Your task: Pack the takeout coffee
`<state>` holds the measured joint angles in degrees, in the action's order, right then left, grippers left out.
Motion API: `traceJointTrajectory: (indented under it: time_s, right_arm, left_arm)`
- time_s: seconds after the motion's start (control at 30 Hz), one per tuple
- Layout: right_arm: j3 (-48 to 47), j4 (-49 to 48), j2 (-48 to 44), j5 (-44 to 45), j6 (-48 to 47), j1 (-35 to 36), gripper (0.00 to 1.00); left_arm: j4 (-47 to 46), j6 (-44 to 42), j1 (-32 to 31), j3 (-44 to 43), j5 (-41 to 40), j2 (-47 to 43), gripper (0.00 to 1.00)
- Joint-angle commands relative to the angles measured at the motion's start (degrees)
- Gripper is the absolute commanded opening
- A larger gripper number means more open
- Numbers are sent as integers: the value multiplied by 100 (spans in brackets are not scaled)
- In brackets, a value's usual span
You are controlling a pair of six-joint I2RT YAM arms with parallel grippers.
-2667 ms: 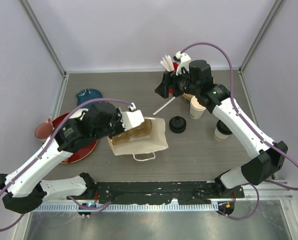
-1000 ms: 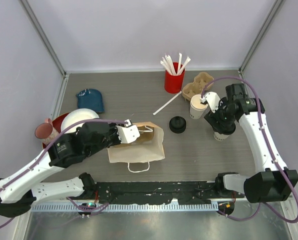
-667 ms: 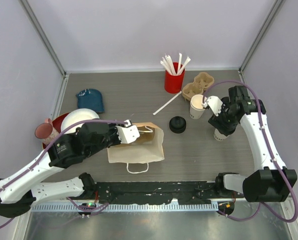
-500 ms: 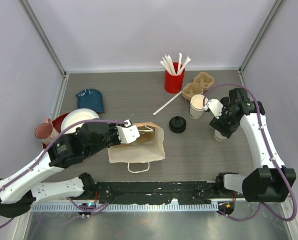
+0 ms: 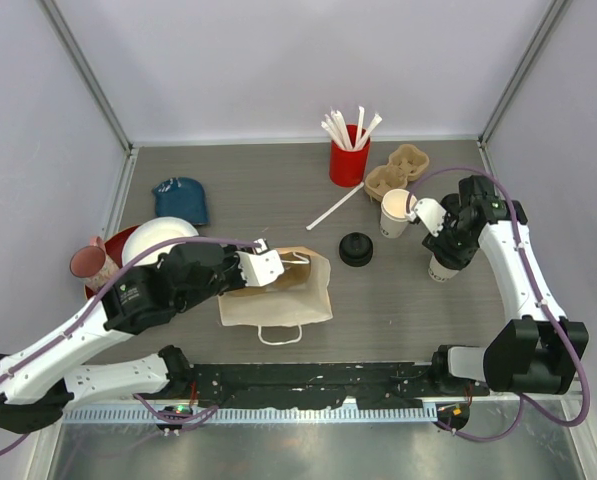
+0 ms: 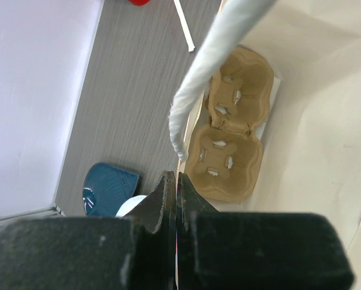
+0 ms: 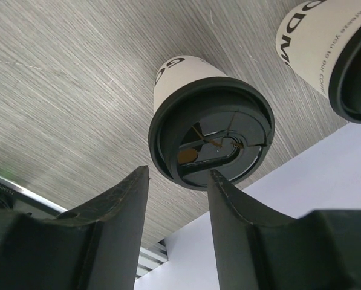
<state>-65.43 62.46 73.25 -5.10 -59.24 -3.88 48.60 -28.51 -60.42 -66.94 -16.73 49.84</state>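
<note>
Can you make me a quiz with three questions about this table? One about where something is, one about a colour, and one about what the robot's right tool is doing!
1. The bunch of white straws stands:
A in a glass jar
B in the red cup
C in a drawer

2. The lid on the cup by the right tool is:
A black
B green
C yellow

3. The right tool is:
A shut on a spoon
B shut on a napkin
C open

Answers:
1. B, the straws stick up out of the red cup at the back.
2. A, the right wrist view shows a black lid.
3. C, its jaws stand apart with the cup beyond them.
</note>
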Motion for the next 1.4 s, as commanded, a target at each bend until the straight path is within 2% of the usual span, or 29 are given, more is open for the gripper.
traceJointTrajectory:
  time_s: [0.0, 0.2, 0.33, 0.53, 0.63, 0.73, 0.9, 0.93, 1.03, 1.37]
  right_arm:
    - [74, -155, -66, -210, -105, -25, 45]
    - [188, -365, 31, -236, -61, -34, 45]
    - [180, -375, 110, -263, -70, -34, 39]
    - [267, -375, 128, -298, -70, -34, 38]
    - [338, -366, 102, -289, -44, -34, 34]
    - [373, -331, 40, -333, -17, -34, 21]
    - [277, -217, -39, -439, 88, -34, 13]
    - [268, -199, -65, -474, 114, -34, 8]
    - [197, -164, -144, -632, 316, -34, 1]
    - [-338, -41, -645, -1151, 1055, 98, 1]
  left_arm:
    - [-325, 83, -31, -171, -23, -27, 0]
    - [-342, 118, -31, -179, -32, -1, 0]
    - [-360, 127, -22, -171, -32, -10, 0]
    - [-360, 127, -22, -188, -76, 16, 0]
    - [-369, 127, -22, -188, -76, 16, 0]
    - [-395, 127, -22, -179, -111, 17, 0]
    - [-518, 91, -22, -127, -251, 8, 0]
    - [-553, 91, -22, -118, -295, -1, 0]
    - [-755, 65, -22, -39, -531, -10, 0]
    - [-1090, 47, -22, 146, -779, -19, 0]
